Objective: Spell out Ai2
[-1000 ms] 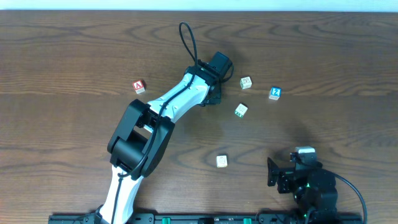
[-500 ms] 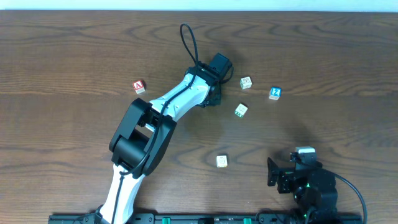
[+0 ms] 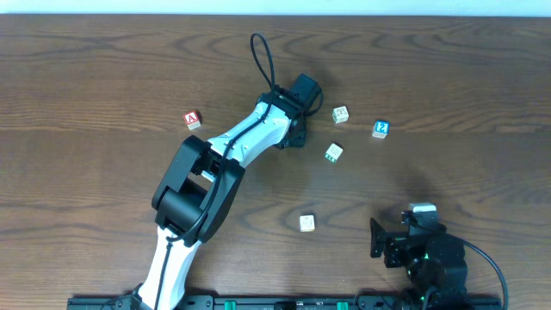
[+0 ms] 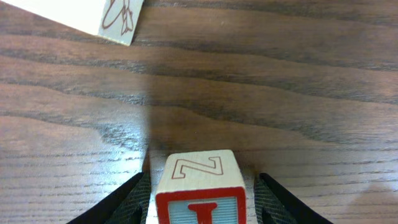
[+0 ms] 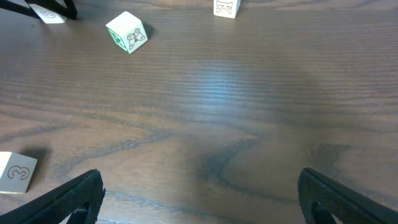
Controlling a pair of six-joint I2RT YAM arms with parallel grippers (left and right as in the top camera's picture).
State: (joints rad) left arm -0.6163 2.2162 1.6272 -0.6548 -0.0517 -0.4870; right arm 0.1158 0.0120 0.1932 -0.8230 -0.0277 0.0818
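My left gripper (image 4: pixel 200 193) is part open around a wooden block with a red-framed letter I (image 4: pixel 199 208) and a Z on its top face, low over the table. In the overhead view the left gripper (image 3: pixel 296 135) hides this block. The red A block (image 3: pixel 192 120) lies far left of it. The blue 2 block (image 3: pixel 381 129) lies to its right. My right gripper (image 5: pixel 205 205) is open and empty, near the table's front edge at the right (image 3: pixel 405 239).
A white block (image 3: pixel 341 114) and a green-printed block (image 3: pixel 334 153) lie right of the left gripper. A block marked 3 (image 3: pixel 306 223) lies near the front, also in the right wrist view (image 5: pixel 17 173). A pale block (image 4: pixel 93 15) lies ahead of the left gripper.
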